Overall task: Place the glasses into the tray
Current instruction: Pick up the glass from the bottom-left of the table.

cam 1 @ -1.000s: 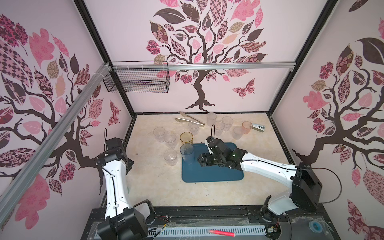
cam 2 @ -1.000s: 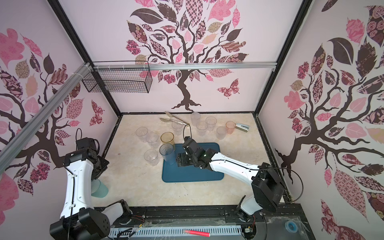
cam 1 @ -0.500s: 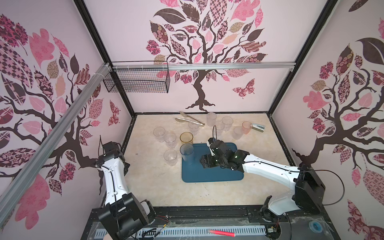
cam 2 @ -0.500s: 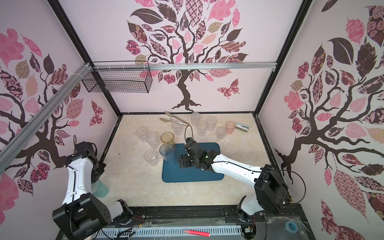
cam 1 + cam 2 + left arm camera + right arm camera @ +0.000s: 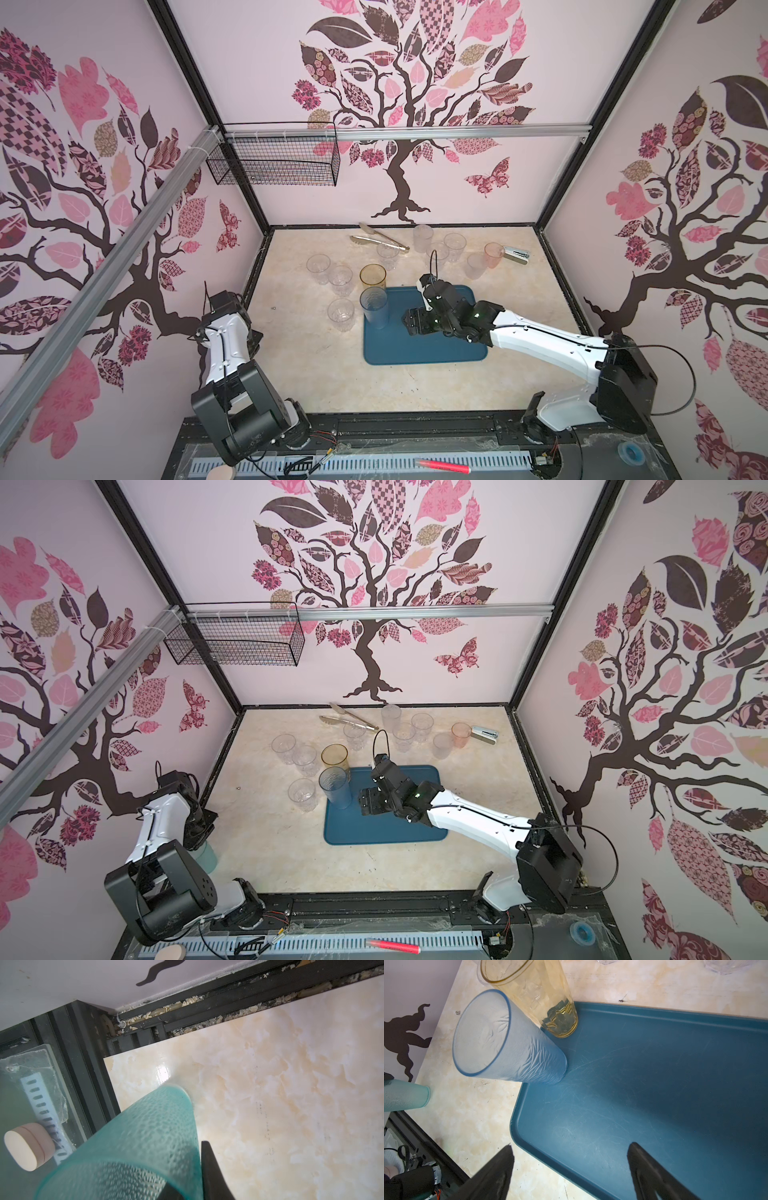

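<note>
While only the amber glass and blue glass stand in the tray, at its left edge, the left gripper pinches a teal glass in its jaws over the near-left worktop, the right gripper hangs above the tray with jaws spread, and the other glasses stand outside it.

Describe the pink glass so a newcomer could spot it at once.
Look at the table along its far edge, under the painted tree, toward the robot's right. A cluster of upright tumblers stands there; the pink glass is the one beside the small stapler, and the only one tinted pink.
</note>
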